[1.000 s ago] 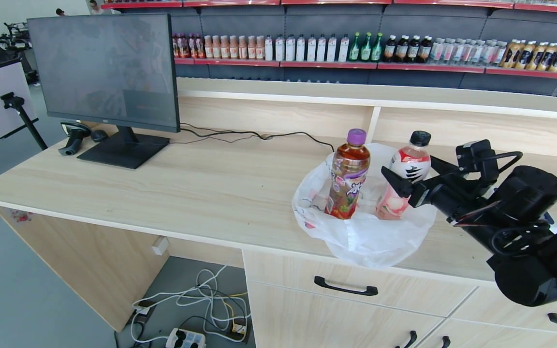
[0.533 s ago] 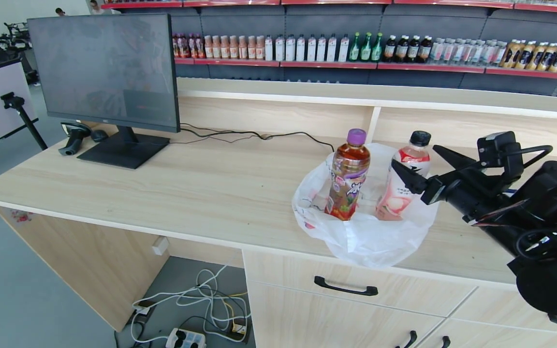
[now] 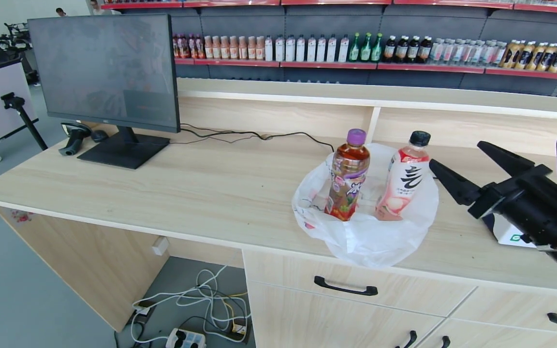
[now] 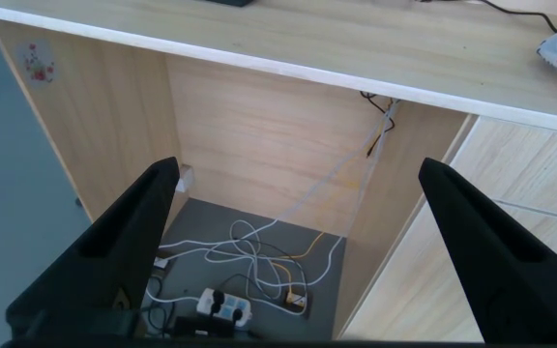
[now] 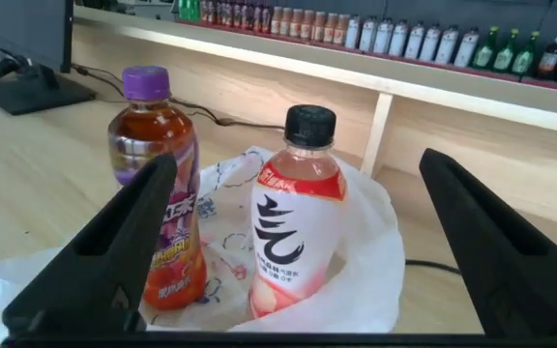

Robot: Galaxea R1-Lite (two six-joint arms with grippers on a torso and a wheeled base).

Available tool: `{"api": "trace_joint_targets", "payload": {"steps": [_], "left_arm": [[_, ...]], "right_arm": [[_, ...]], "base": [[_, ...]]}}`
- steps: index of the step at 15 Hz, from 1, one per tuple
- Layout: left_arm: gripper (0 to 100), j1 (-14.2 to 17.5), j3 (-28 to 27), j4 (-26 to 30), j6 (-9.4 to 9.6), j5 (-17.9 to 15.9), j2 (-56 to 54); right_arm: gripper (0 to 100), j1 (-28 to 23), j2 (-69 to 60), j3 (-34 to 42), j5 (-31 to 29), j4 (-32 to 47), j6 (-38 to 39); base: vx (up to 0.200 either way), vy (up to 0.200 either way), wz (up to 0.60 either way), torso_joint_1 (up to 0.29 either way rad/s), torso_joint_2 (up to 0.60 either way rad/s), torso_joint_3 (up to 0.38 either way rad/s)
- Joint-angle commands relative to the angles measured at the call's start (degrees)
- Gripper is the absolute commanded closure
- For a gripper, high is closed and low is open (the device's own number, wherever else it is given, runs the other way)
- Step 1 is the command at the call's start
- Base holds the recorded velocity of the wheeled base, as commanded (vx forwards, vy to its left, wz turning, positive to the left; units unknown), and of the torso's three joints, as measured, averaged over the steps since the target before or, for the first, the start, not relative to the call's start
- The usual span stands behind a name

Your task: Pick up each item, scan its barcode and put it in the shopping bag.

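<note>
Apparently both drinks are already in the shopping bag (image 3: 365,241), so the step in hand is, as I judge it, to take the empty arm away from the bag and go for whatever item remains. The right gripper (image 3: 457,154) is just beside the bag on its right side, its fingers spread wide and holding nothing. The nearer fingertip is close to the black-capped bottle (image 3: 404,181). To do this well, the arm should go back along its own line, away from the bottle, and not sweep sideways. The thin plastic could catch on a fingertip and pull a bottle over.

The left gripper (image 4: 298,174) hangs lower than the counter (image 3: 186,188), fingers also wide apart and empty, above the cables (image 4: 249,261) on the floor.

The bag lies on the counter near its front edge, white and soft, its sides slumped low. Inside it stand the purple-capped bottle (image 3: 348,176) with brown drink and, to its right, the black-capped bottle with pink drink, close together and upright. A small white box (image 3: 505,234) sits on the counter, partly hidden by the right arm, and I cannot tell what it is. A handheld scanner (image 3: 73,140) rests beside the monitor (image 3: 104,72), well apart from the bag.
</note>
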Motion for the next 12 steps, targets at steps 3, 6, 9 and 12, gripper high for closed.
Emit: {"api": "trace_joint_targets", "payload": {"steps": [3,6,9,12], "left_arm": [[0,0.04,0.00,-0.02,0.04,0.02,0.00],[0,0.04,0.00,-0.02,0.04,0.02,0.00],[0,-0.05,0.00,-0.02,0.04,0.02,0.00],[0,0.04,0.00,-0.11,0.04,0.02,0.00]], "right_arm": [[0,-0.03,-17.08,17.35,-0.05,-0.06,0.38],[0,-0.03,-24.99,19.72,-0.14,2.93,0.99],[0,-0.46,-36.59,19.81,-0.23,15.76,1.96],[0,-0.64,-54.70,18.84,-0.40,38.17,1.87]], "base": [[0.000,0.000,0.00,0.000,0.00,0.000],[0.000,0.000,0.00,0.000,0.00,0.000],[0.000,0.000,0.00,0.000,0.00,0.000],[0.000,0.000,0.00,0.000,0.00,0.000]]}}
